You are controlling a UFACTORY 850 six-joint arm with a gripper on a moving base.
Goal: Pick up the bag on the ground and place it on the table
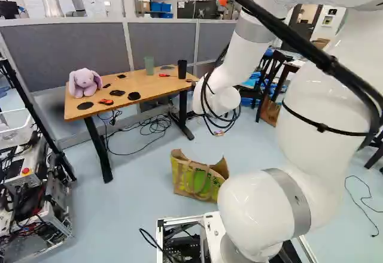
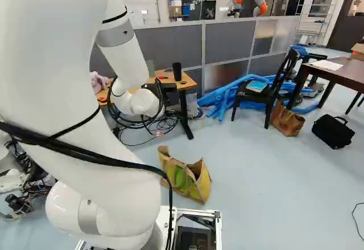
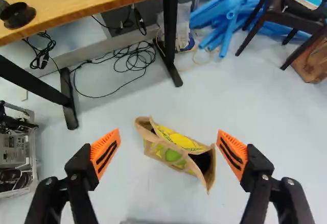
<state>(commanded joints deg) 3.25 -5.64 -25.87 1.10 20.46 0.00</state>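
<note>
Running behind the furniture is one line of grey partition panels [image 1: 90,47]. In front of it stands one wooden tabletop [image 1: 157,87] on black legs. At the right of the right base view is one dark brown table [image 2: 348,73], with a black chair [image 2: 255,95] near it. Three bags rest on the floor. The task's tan paper bag [image 2: 181,177] stands upright on the floor near the wooden tabletop, its mouth gaping; its contents are too dark to tell, and it bears green and yellow printing. A brown bag [image 2: 287,120] sits beside the chair, and a black bag [image 2: 333,131] lies near the dark table. The two fingers [image 3: 106,152] are open, spread wide, with the tan bag ahead of the gap. The wooden tabletop carries one purple plush rabbit [image 1: 85,83], two cups, one black [image 1: 182,69] and one green [image 1: 149,65], and two flat black discs [image 1: 85,105]. One blue-and-white booklet [image 2: 256,86] lies on the chair seat.
</note>
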